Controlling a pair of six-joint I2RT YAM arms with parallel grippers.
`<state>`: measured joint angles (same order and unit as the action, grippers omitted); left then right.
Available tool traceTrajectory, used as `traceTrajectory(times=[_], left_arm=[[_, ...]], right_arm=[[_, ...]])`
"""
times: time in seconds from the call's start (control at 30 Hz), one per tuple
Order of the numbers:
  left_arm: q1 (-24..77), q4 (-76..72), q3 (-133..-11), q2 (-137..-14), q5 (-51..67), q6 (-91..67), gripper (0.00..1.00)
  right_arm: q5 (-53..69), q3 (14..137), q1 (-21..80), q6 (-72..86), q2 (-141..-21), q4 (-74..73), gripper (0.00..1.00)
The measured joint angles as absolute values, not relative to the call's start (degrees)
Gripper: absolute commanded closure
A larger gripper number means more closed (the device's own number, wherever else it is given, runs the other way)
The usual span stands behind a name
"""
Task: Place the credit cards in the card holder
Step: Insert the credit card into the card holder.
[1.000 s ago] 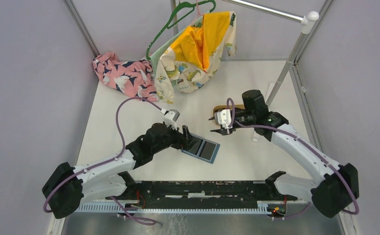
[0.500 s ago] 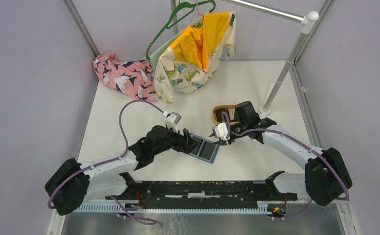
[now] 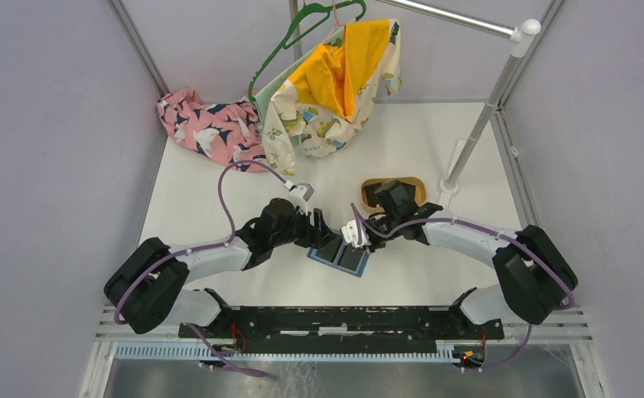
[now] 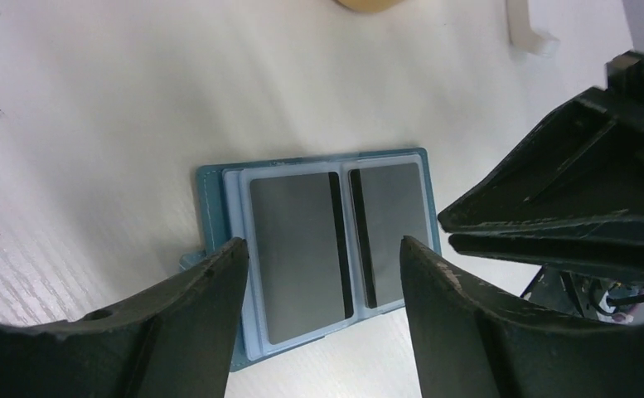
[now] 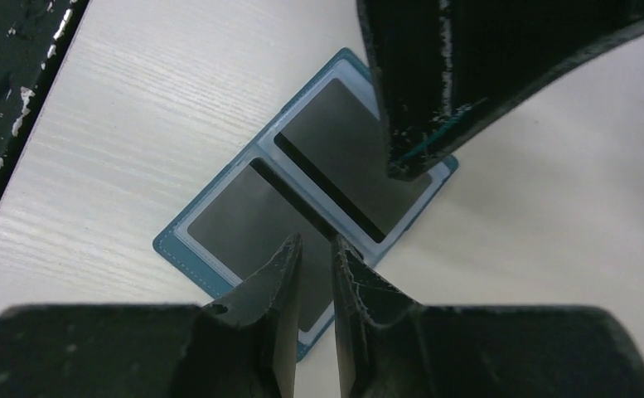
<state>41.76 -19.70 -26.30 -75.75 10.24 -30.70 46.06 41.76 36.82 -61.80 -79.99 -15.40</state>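
Fingers [image 4: 190, 323] of the left gripper [image 4: 320, 249] stand wide apart with nothing between them. They hang low over the wallet [image 4: 212, 207], and one half of it shows in the gap. Fingers [image 5: 268, 307] of the right gripper [image 5: 313, 242] are drawn almost together, with only a thin slit between the tips and nothing visible in it. They hang over the wallet's fold; the tips do not touch it.

The wallet lies open and flat on the table [image 3: 210, 191], midway between the two arms, its teal border showing all round. Two dark grey cards [image 4: 297, 245] sit in it side by side, one in each pale pocket. Each has a black stripe along the edge nearest the fold. A small tab [image 4: 190, 259] sticks out from the wallet's outer edge under the left gripper.

Seen from above, the two grippers come in from opposite sides and meet over the wallet, close to each other.

Farther back is a tan oval tray [image 3: 370, 184], partly covered by the right arm. Just beside it stands the white foot [image 3: 449, 187] of a slanting pole [image 3: 477, 137]. At the back left corner lies a pink patterned cloth [image 3: 206, 124]. Next to it a yellow and cream printed garment [image 3: 335, 83] hangs on a green hanger [image 3: 302, 23].
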Motion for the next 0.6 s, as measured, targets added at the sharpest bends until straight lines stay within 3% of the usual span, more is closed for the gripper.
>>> traceTrajectory(times=[0.3, 0.6], left_arm=[[41.52, -14.26, -29.98, -79.26, 7.55, -27.14, 0.34], [41.21, -11.44, -30.17, -79.29, 6.68, -25.58, 0.43]], right_arm=[[38.15, 43.57, 42.7, -58.24, -89.08, -14.37, 0.8], [34.46, 44.62, 43.18, -57.49, -90.89, -13.82, 0.8]])
